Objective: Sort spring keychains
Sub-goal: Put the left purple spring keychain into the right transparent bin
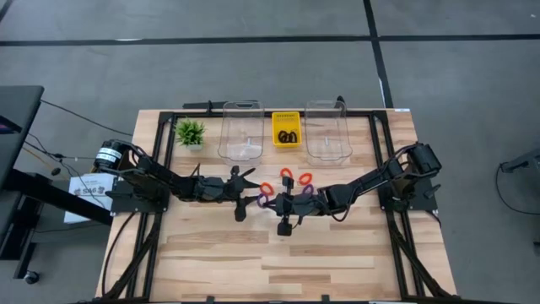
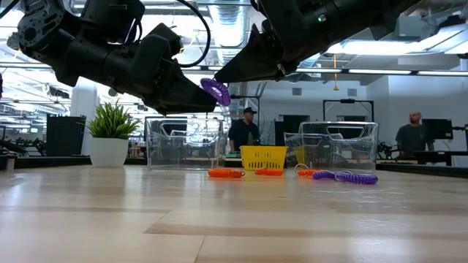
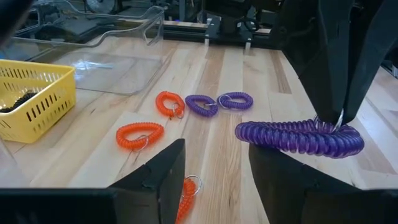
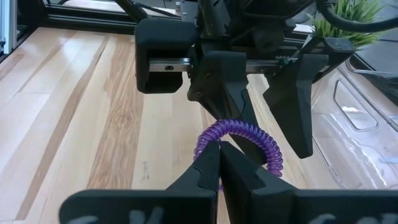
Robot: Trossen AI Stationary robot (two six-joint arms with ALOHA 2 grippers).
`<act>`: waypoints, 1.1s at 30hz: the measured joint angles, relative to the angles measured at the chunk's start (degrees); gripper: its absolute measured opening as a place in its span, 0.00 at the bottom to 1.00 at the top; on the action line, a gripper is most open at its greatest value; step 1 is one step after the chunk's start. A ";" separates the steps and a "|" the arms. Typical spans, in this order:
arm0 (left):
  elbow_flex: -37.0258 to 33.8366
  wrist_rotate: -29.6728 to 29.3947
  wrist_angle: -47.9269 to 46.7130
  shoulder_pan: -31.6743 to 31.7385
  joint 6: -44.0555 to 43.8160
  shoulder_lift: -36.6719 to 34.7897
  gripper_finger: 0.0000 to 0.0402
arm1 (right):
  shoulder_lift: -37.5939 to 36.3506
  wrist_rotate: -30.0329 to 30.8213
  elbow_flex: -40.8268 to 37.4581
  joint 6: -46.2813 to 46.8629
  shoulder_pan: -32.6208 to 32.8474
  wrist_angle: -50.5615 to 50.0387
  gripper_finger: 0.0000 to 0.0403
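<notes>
**Purple keychain held mid-air between both grippers**

A purple spring keychain (image 3: 298, 137) is pinched by the right gripper (image 4: 219, 148), whose jaws are closed tight on one side of the coil. The loop is held clear above the wooden surface (image 1: 337, 253), near its middle. The left gripper (image 1: 240, 192) is placed right at the same keychain with its jaws partly open, the coil beside one finger and not between the two; whether the fingers touch it cannot be told, probably not.

On the surface, loose keychains are seen just behind the grippers: an orange-red one (image 3: 139, 134), a second orange-red one (image 3: 169, 103), and two purple ones (image 3: 201, 104) (image 3: 236, 100) lying next to each other. Another orange-red coil (image 3: 185, 196) is partly hidden beneath the left fingers.

Along the far edge a yellow basket (image 1: 286, 129) is set between two clear bins (image 1: 240, 131) (image 1: 328, 133). Dark coils (image 1: 287, 135) are seen inside the basket. Both clear bins appear to hold nothing. A small green plant (image 1: 190, 133) stands left of the left bin.

Two people (image 2: 244, 131) (image 2: 414, 135) are visible in the room behind the surface in the low view.
</notes>
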 joint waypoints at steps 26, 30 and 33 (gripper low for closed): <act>0.00 22.38 -0.72 -1.38 9.27 0.02 0.45 | 0.00 0.00 0.00 0.00 0.00 -0.42 0.00; 0.00 21.58 -0.79 -1.36 9.27 0.02 0.45 | 0.00 0.00 0.00 0.00 0.00 -0.45 0.00; 0.00 19.71 -0.83 -1.34 9.27 0.02 0.45 | 0.00 0.00 0.00 0.00 0.00 -0.45 0.00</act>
